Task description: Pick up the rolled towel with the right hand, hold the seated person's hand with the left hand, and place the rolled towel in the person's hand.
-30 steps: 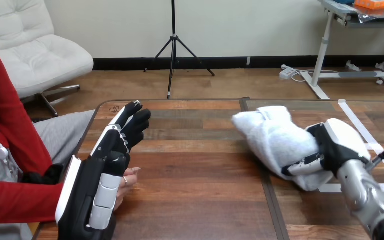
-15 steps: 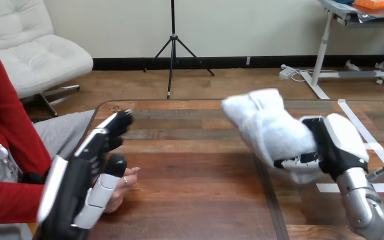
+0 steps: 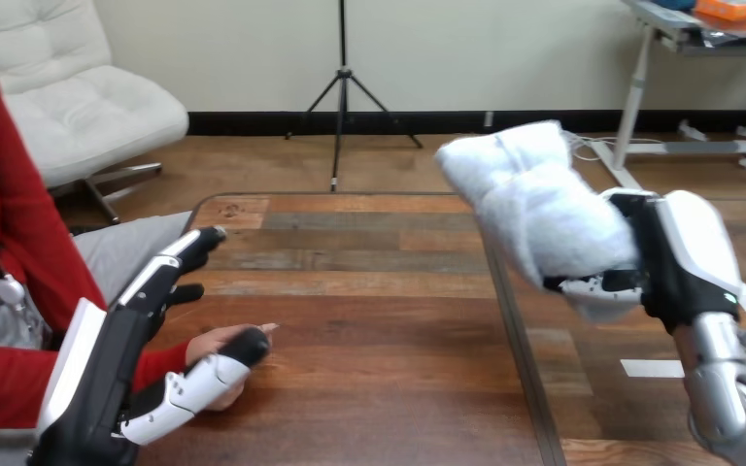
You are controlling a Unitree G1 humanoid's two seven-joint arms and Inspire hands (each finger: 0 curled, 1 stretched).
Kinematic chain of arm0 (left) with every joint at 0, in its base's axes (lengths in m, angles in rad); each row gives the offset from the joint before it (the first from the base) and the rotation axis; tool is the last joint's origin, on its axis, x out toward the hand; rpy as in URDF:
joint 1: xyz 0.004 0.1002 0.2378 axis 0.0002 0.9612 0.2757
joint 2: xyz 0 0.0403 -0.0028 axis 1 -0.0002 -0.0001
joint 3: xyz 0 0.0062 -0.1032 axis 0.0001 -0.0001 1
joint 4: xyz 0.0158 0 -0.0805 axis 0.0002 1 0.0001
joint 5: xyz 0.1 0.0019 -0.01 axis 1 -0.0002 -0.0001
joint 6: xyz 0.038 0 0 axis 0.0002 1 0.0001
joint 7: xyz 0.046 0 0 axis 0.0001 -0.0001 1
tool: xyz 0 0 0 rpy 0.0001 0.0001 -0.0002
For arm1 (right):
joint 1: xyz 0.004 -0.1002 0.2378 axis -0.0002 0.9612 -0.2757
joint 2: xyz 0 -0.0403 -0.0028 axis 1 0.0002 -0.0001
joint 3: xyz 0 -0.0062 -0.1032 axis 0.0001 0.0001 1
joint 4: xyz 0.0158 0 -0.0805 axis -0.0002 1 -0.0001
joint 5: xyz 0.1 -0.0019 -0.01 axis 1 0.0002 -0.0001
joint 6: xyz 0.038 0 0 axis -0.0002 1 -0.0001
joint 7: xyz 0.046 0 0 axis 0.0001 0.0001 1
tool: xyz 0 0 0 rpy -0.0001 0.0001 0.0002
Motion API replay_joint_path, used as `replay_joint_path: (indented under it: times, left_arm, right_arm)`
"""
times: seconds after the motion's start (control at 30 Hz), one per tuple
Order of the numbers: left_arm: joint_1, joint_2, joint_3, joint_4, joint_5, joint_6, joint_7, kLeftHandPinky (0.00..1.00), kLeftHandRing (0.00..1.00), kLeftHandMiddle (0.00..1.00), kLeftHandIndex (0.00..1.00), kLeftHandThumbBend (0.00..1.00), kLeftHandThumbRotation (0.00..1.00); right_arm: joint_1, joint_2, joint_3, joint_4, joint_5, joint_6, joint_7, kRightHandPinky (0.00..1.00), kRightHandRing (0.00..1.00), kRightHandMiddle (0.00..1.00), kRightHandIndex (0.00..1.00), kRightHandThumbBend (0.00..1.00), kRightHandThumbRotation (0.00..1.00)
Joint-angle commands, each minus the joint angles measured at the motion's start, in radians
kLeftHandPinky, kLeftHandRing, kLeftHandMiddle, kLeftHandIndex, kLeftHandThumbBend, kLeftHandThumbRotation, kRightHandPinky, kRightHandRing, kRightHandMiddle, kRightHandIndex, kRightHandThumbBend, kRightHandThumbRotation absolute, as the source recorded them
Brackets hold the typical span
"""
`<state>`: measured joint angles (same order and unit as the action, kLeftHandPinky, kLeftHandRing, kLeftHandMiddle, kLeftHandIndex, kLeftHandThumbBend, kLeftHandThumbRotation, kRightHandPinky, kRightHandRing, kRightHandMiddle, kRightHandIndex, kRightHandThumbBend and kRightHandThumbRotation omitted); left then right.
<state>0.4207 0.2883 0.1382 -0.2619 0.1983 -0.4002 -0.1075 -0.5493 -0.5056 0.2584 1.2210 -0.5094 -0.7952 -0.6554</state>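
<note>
The rolled white towel (image 3: 534,209) is lifted clear of the wooden table (image 3: 369,320) at the right, with my right hand (image 3: 685,262) shut on its near end. At the lower left, my left hand (image 3: 107,354) reaches over the table's left edge with its fingers (image 3: 170,272) straight. The person's hand (image 3: 206,342) rests on the table between those fingers and my thumb (image 3: 204,383), which is in the air above it, not touching. The thumb does not grip the person's hand.
The person sits at the table's left side, a red sleeve (image 3: 19,383) along the edge. White tape strips (image 3: 656,368) mark the table's right part. A dark seam (image 3: 510,320) runs front to back near the middle.
My right hand has raised the towel higher and a little toward me. My left hand has dropped and swung left, its thumb now above the person's hand. The view has shifted slightly.
</note>
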Motion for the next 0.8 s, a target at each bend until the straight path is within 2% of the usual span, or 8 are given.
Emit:
replay_joint_path:
  times: [0.0,0.33,0.53,0.77]
  left_arm:
    - [-0.076,0.068,0.046,0.012,0.065,0.018,0.008,0.79,0.92,0.94,0.90,0.99,0.63]
    - [-0.093,0.109,0.061,0.017,0.123,0.053,0.009,0.74,0.90,0.94,0.90,1.00,0.59]
    - [-0.102,0.142,0.064,0.010,0.173,0.084,0.000,0.72,0.89,0.93,0.90,1.00,0.58]
    - [-0.120,0.183,0.061,0.020,0.235,0.091,0.000,0.71,0.88,0.91,0.89,1.00,0.56]
  right_arm:
    - [-0.027,-0.034,-0.044,-0.099,0.004,-0.070,-0.082,0.31,0.37,0.43,0.46,0.70,0.00]
    - [0.001,-0.046,-0.054,-0.152,-0.005,-0.087,-0.120,0.29,0.34,0.41,0.45,0.71,0.00]
    - [0.010,-0.048,-0.067,-0.170,-0.004,-0.098,-0.122,0.29,0.34,0.41,0.45,0.72,0.00]
    - [0.017,-0.042,-0.086,-0.188,0.013,-0.103,-0.107,0.28,0.34,0.41,0.45,0.71,0.00]
